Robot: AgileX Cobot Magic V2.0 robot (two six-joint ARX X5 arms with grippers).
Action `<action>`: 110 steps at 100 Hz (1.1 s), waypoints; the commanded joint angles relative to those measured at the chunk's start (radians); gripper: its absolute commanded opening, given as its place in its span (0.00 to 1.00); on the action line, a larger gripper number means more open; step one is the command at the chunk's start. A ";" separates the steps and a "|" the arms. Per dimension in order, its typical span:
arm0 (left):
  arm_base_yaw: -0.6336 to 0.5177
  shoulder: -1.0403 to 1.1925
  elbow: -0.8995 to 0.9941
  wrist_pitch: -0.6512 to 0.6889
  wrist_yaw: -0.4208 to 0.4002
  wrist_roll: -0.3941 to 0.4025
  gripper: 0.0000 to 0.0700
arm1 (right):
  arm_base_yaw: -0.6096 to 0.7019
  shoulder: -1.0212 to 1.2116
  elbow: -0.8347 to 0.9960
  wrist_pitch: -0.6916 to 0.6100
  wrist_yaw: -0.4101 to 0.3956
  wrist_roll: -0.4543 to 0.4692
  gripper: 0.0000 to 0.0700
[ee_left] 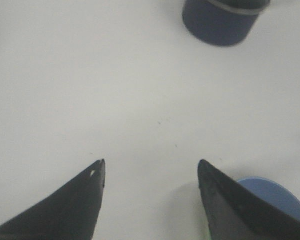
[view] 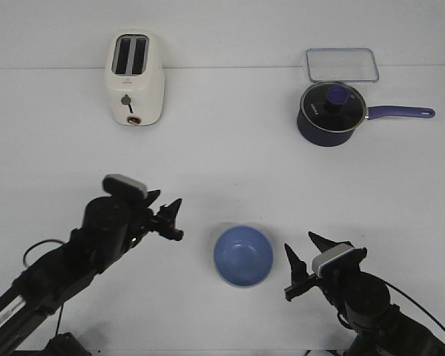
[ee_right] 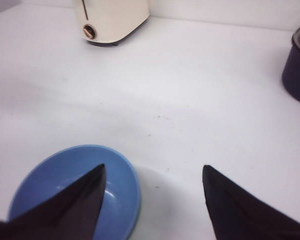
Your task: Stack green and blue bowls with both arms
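Blue bowl (view: 243, 255) sits on tabletop (view: 230, 159) btwn both hands, just beside right hand (view: 305, 263), touching neither. Thin greenish edge shows under its rim; green bowl itself hard to make out. Left hand (view: 169, 217) open, empty, fingers spread. Right hand open, empty. Saucepan (view: 331, 113) and toaster (view: 134, 78) well apart, far side; saucepan cut off in both wrist views.

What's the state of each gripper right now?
Left gripper: open, empty, beside the blue bowl.
Right gripper: open, empty, one finger over the bowl's rim in its wrist view.
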 commanded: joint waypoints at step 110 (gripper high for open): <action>0.075 -0.554 -0.398 0.099 -0.069 0.201 0.02 | 0.008 0.003 0.004 0.026 -0.003 0.003 0.02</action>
